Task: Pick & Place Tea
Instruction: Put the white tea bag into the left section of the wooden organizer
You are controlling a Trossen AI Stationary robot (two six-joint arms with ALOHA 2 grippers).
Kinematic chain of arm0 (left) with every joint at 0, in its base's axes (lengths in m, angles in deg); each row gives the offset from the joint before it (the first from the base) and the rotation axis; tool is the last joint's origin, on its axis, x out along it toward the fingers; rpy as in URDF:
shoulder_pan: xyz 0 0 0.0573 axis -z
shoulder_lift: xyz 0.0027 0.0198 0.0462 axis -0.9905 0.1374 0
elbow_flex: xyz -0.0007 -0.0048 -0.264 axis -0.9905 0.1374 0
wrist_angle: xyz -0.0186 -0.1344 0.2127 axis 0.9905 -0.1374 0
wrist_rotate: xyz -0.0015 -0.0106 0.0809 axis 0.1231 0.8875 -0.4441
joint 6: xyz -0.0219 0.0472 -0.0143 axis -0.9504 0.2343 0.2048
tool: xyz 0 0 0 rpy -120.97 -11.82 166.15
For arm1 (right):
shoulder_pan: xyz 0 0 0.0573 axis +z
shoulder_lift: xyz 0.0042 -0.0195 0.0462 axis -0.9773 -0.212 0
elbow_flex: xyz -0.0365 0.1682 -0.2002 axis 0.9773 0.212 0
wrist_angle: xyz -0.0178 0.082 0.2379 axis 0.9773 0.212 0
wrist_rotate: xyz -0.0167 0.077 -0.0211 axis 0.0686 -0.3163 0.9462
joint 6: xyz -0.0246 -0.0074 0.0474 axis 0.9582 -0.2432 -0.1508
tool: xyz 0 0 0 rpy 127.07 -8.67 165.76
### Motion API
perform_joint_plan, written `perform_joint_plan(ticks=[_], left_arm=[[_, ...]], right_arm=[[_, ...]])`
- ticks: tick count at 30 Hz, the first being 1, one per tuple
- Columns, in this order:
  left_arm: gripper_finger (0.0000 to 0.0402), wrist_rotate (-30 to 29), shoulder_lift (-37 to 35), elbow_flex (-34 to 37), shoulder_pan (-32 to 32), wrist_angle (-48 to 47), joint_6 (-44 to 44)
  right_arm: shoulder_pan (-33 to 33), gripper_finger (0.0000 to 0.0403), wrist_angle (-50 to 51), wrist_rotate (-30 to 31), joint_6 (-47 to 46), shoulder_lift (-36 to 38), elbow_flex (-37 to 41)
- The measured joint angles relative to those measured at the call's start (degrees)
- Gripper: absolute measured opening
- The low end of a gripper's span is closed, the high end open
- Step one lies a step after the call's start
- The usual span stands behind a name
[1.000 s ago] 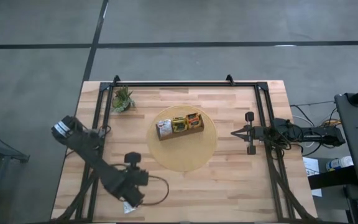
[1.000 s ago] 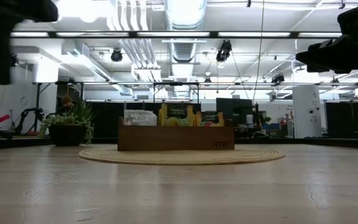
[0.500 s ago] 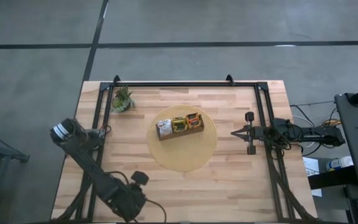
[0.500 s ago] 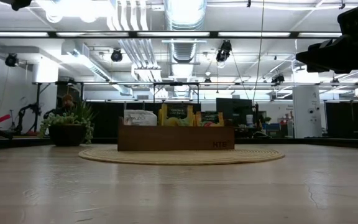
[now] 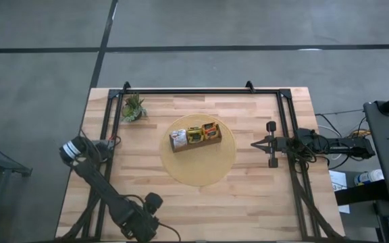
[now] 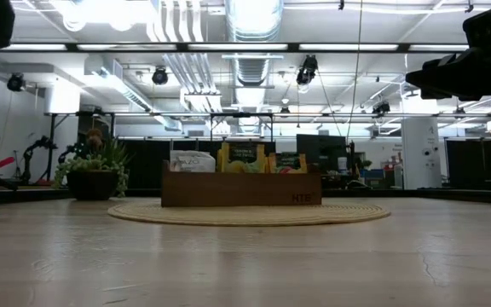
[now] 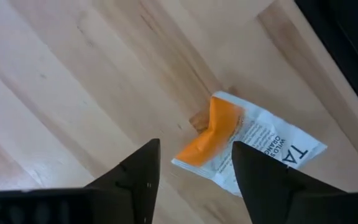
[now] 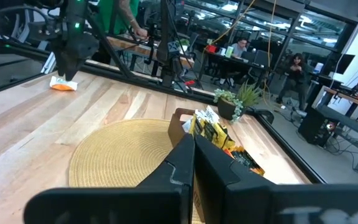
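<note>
High view first: we see the left gripper (image 5: 140,228) at the near edge of the table (image 5: 248,196), by the left corner, well apart from the round woven mat (image 5: 198,169) in the middle. Its wrist view shows the jaws spread, with nothing between them — a white-and-orange sachet (image 7: 244,144) lies flat on the wood just beyond the fingertips (image 7: 148,155), close to the table's edge. The same sachet (image 8: 62,84) shows in the right wrist view, below the left arm.

On the mat stands the wooden tray (image 5: 196,143), and we count sachets upright in its compartments: a white one (image 5: 178,139), a yellow one (image 5: 194,135) and an orange one (image 5: 211,129). A small potted plant (image 5: 133,108) sits near the far left corner.

The right gripper (image 5: 256,144) waits at the right side of the table — jaws pressed together, empty.
</note>
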State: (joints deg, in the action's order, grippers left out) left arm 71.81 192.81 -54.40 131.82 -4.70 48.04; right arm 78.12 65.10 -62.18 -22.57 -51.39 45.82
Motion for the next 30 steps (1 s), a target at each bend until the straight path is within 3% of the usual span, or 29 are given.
perform_joint_plan(ticks=[8, 14, 19, 25, 30], left_arm=[[0.0194, 0.45, 2.51, 0.40, 0.00, 0.76, 0.05], [0.0172, 0.72, 3.67, 0.45, 0.00, 1.94, 0.49], [0.0119, 1.93, 4.10, 0.45, 0.00, 2.24, 0.50], [0.0021, 2.63, 4.88, 0.45, 0.00, 2.22, 0.42], [0.0004, 2.60, 4.96, 0.37, 0.00, 2.10, 0.48]], right_arm=[[0.00, 0.0008, -0.01, 0.02, 0.00, 0.04, 0.00], [-0.02, 0.0008, -0.02, 0.02, 0.00, 0.04, 0.00], [-0.02, 0.0008, -0.01, 0.00, 0.00, 0.04, 0.00], [0.00, 0.0008, 0.00, 0.00, 0.00, 0.04, 0.00], [0.00, 0.0008, -0.02, 0.02, 0.00, 0.02, 0.00]])
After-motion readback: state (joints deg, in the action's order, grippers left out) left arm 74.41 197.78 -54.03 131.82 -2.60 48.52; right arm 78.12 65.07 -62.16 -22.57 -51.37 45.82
